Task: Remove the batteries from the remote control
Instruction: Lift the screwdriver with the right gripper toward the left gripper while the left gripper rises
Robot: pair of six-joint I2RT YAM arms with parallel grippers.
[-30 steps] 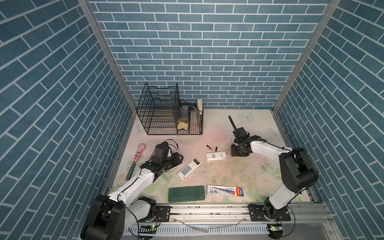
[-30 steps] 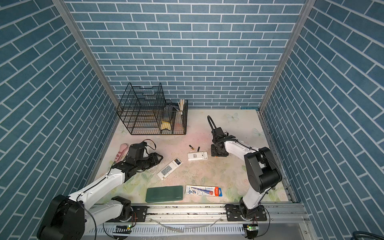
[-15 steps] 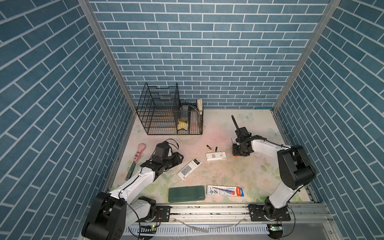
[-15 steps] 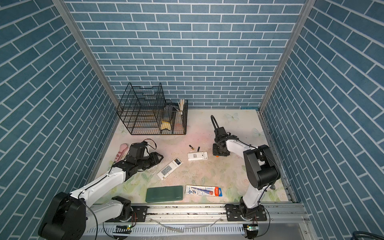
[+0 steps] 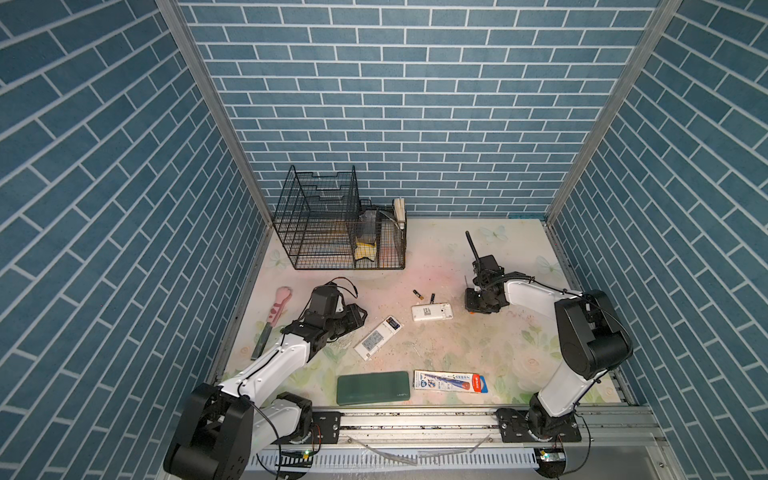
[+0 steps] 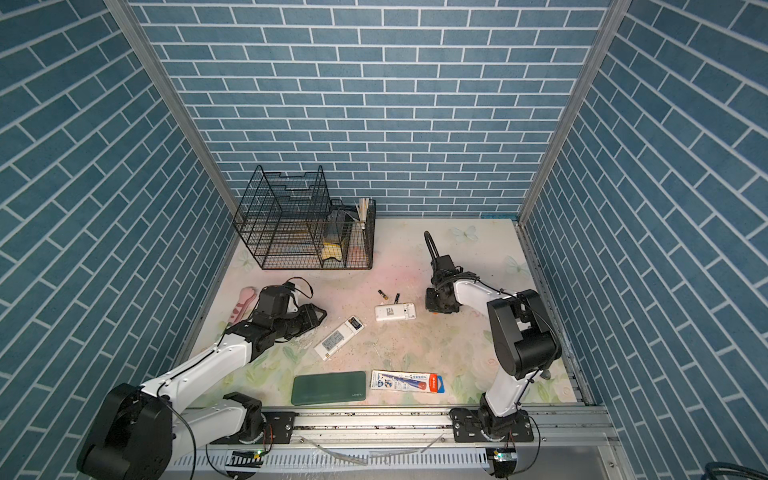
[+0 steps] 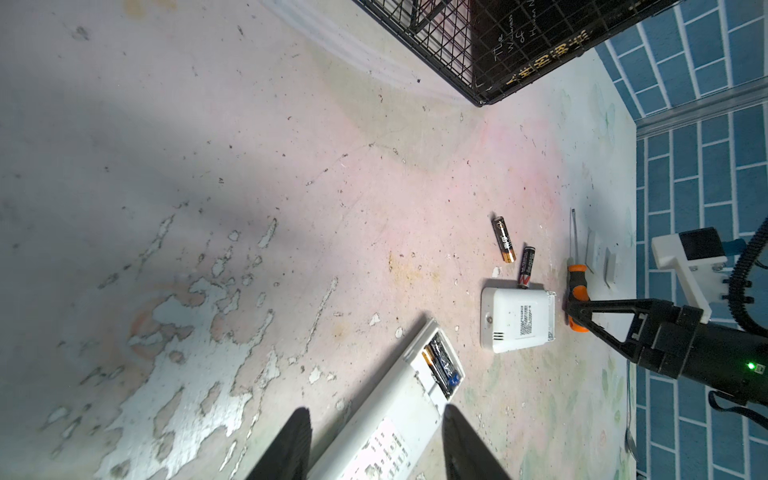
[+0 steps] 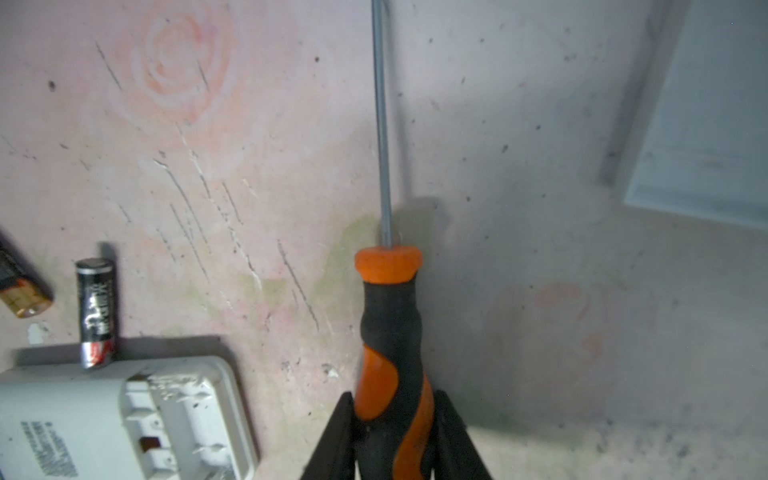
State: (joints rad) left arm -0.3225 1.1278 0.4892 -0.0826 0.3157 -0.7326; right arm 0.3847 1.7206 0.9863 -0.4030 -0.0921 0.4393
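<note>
Along the near edge of the surface I see a green case (image 5: 372,387) with a flat pen pack (image 5: 451,381) just beside it; further in, toward the left edge, my left tool (image 7: 376,411) is spread; the long remote (image 5: 378,337) shows in the gap between its fingers (image 7: 291,444), and I cannot tell whether they touch it; two batteries (image 7: 436,361) sit in that remote's open compartment, at its far end; near the middle lies a small remote (image 5: 432,312), back up, compartment open; just beyond it one battery (image 5: 432,297) touches its far edge, and another battery (image 5: 418,294) lies just beside that one; to the right, my right tool (image 8: 394,399) is pinching the handle of the screwdriver (image 8: 390,324), its shaft pointing at the far edge; a wire rack (image 5: 332,224) stands in the far left corner.
</note>
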